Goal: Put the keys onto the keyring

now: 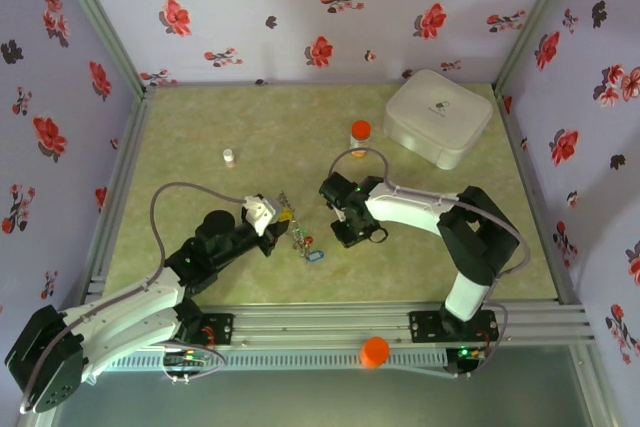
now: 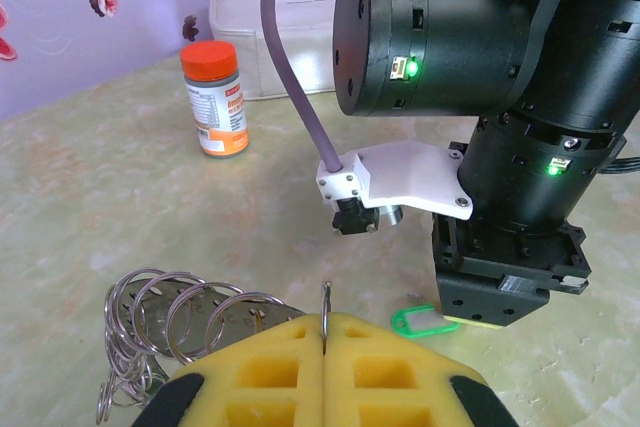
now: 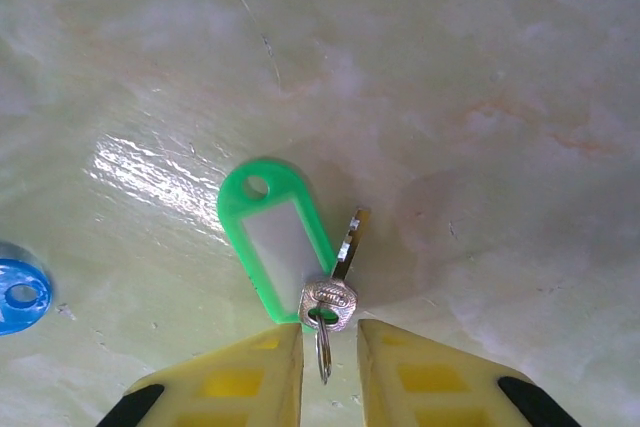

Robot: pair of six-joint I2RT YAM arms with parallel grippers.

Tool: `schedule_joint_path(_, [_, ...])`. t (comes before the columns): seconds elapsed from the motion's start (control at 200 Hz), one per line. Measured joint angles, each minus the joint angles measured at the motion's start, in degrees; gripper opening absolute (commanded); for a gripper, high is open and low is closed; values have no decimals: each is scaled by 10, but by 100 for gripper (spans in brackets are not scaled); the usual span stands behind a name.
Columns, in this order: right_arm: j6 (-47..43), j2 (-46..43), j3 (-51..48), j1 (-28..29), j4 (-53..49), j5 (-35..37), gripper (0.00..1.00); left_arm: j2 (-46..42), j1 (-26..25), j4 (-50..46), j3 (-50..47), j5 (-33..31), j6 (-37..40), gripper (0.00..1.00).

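Yellow left tool (image 2: 325, 329): clamping fully closed on thin keyring (image 2: 326, 297) wire | right tool (image 3: 330, 335): standing narrowly apart, straddling small split ring (image 3: 322, 352) of green-tagged key (image 3: 285, 257), not gripping | key: lying flat on tabletop (image 3: 480, 97) under right tool.

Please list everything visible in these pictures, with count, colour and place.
table: one, pale green, underneath everything.
box: one, white, far right corner.
bottle: one, orange cap, left of box.
vial: one, white, left of bottle.
orange cap: one, orange, near rail.
green-tagged key: one, green, before right gripper.
blue tag: one, blue, left of that key.
silver rings: a bunch, silver, beside left gripper.
keyring: one, silvery, pinched by left gripper.
left gripper: one, yellow, shut on keyring.
right gripper: one, yellow, open around key's ring.
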Motion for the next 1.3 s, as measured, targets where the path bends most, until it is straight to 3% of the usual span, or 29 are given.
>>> schedule_joint_path(0.175, [-3, 8, 4, 0, -3, 0, 17, 0, 0, 0, 0, 0, 0, 0])
schedule_joint_path(0.555, [-16, 13, 10, 0, -11, 0, 0, 0, 0, 0, 0, 0, 2, 0])
schedule_joint_path(0.835, [-21, 7, 14, 0, -19, 7, 0, -2, 0, 0, 0, 0, 2, 0])
schedule_joint_path(1.3, [-99, -173, 10, 1, 15, 52, 0, -28, -1, 0, 0, 9, 3, 0])
